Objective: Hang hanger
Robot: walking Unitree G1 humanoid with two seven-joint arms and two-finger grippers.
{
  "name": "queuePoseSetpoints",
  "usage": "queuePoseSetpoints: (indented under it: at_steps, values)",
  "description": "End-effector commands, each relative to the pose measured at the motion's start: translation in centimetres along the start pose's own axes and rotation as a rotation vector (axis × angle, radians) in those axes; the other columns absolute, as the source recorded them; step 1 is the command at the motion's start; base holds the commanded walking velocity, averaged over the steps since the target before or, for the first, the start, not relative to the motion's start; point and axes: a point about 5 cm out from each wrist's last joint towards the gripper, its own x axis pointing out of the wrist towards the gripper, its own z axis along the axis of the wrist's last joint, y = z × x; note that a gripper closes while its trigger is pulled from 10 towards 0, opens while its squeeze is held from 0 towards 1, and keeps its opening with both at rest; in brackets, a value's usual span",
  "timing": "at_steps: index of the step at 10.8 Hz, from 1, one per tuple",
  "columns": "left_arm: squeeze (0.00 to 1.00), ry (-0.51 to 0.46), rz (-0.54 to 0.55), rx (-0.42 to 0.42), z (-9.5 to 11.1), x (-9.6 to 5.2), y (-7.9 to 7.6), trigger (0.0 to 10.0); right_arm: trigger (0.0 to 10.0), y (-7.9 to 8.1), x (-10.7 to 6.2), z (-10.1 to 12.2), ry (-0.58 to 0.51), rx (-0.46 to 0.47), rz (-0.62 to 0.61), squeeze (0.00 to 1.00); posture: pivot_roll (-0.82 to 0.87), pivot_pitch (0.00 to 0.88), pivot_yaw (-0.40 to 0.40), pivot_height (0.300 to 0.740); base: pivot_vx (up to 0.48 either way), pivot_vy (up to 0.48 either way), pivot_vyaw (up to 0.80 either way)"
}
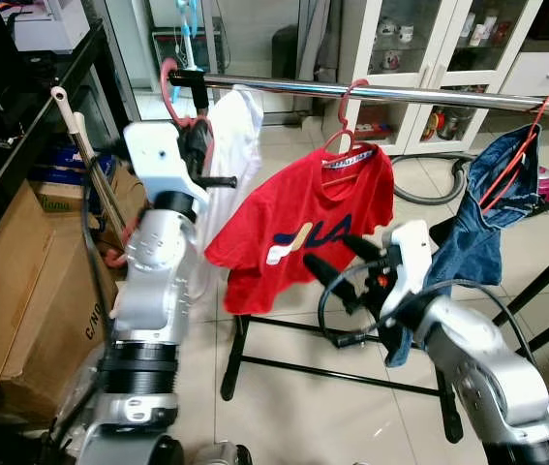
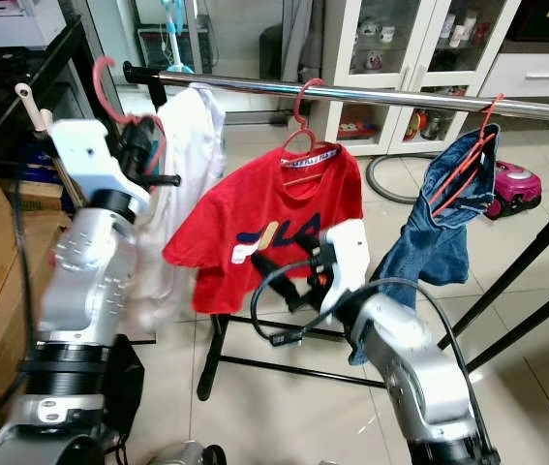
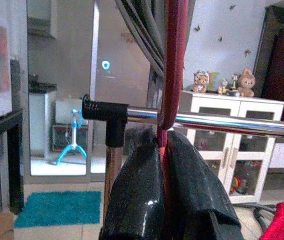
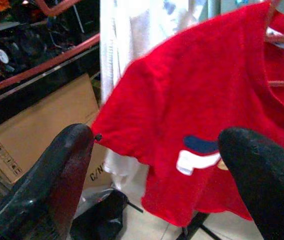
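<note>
The left claw is clenched on the red hanger carrying a white shirt, its hook at the rail end. The right claw hangs released near the red shirt.

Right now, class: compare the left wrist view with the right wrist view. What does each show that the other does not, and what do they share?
Left wrist view alone: the left end effector shut on the red hanger, whose stem rises across the steel rail beside its black end cap; a white cabinet stands behind.

Right wrist view alone: the right end effector open, its fingers wide apart, with the white garment and cardboard box beyond.

Shared: the red T-shirt, a corner of it in the left wrist view.
</note>
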Motion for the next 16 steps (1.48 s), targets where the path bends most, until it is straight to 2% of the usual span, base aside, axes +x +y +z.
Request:
queuePoseSetpoints:
  at_steps: [1,4,5,6,7,8,11,13,14,16]
  values:
    - [0.0,-0.053,-0.026,-0.013,1.5,0.2,-0.1,10.0,10.0,-0.3,0.2,0.6,-0.018,-0.025,0.006,0.0,-0.04,0.0,0.042,0.74,0.0,0.0,0.0]
    - [0.0,-0.043,-0.035,-0.042,2.9,-0.8,2.0,10.0,10.0,-1.2,0.5,2.2,-0.039,-0.067,0.041,0.0,-0.02,0.0,0.037,0.74,0.0,0.0,0.0]
    - [0.0,-0.064,-0.092,-0.071,3.8,-1.5,1.9,10.0,10.0,-2.2,0.3,2.8,-0.036,-0.088,0.041,0.0,-0.01,0.0,0.03,0.74,0.0,0.0,0.0]
    - [0.0,-0.035,-0.183,-0.097,3.7,-2.2,1.1,10.0,10.0,-2.8,0.2,3.1,-0.036,-0.098,0.034,0.0,0.0,0.0,0.026,0.74,0.0,0.0,0.0]
    - [0.0,0.037,-0.318,-0.136,3.1,-3.3,0.4,10.0,10.0,-3.3,0.2,3.4,-0.043,-0.093,0.023,0.0,0.01,0.0,0.023,0.74,0.0,0.0,0.0]
    - [0.0,0.073,-0.375,-0.154,2.9,-3.8,0.4,10.0,10.0,-3.4,0.2,3.4,-0.043,-0.089,0.022,0.0,0.01,0.0,0.023,0.74,0.0,0.0,0.0]
    - [0.0,0.04,-0.455,-0.175,4.2,-4.3,2.3,10.0,10.0,-3.3,0.4,2.6,-0.034,-0.064,0.029,0.0,0.02,0.0,0.016,0.74,0.0,0.0,0.0]
    - [0.0,0.067,-0.539,-0.234,4.8,-4.3,3.7,10.0,10.0,-3.7,0.3,2.4,-0.031,-0.059,0.024,0.0,0.02,0.0,0.012,0.74,0.0,0.0,0.0]
    - [0.0,0.07,-0.568,-0.245,5.0,-4.4,3.9,10.0,10.0,-3.9,0.3,2.4,-0.029,-0.059,0.02,0.0,0.02,0.0,0.012,0.74,0.0,0.0,0.0]
    - [0.0,0.101,-0.716,-0.312,5.6,-5.4,4.2,10.0,10.0,-4.5,0.0,2.5,-0.025,-0.062,0.011,0.0,0.02,0.0,0.011,0.74,0.0,0.0,0.0]
